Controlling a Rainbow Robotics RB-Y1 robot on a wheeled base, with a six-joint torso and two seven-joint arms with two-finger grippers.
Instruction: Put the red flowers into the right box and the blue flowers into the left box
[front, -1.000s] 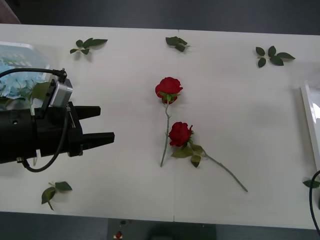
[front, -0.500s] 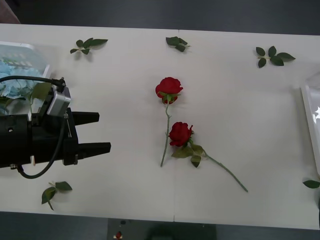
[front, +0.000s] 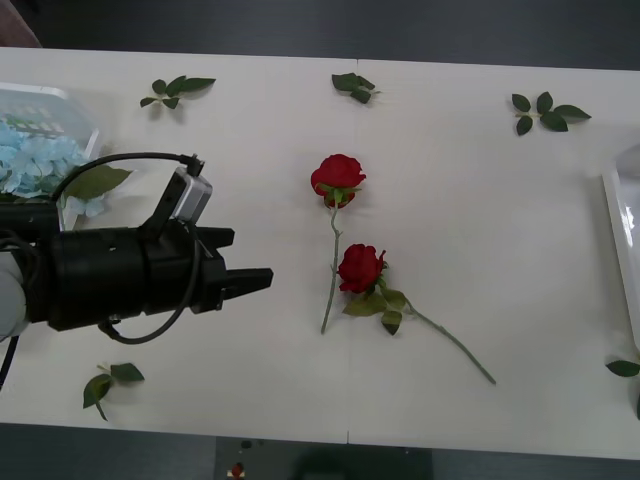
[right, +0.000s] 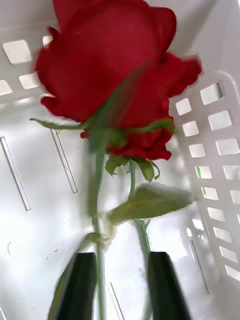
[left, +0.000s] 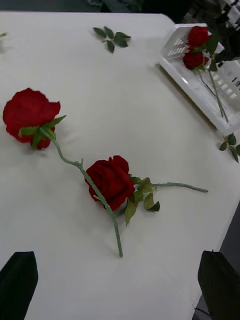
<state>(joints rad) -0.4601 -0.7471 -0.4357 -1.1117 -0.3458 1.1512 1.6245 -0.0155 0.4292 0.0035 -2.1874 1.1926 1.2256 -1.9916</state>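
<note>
Blue flowers (front: 35, 160) in the left box (front: 60, 105), left tool (front: 245, 268) released above the counter (front: 480, 200), two red flowers (front: 338, 176) mid-counter, stems crossing, right tool (right: 120, 280) releasing a rose stem inside the right box (front: 622, 240)

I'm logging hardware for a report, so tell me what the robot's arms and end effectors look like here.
The left arm is a thick matte-black cylinder; its left end effector has two black tapered fingers, a small silver-grey box mounted on top, and black cables looping over and under it. The right end effector shows two flat black fingers.
</note>
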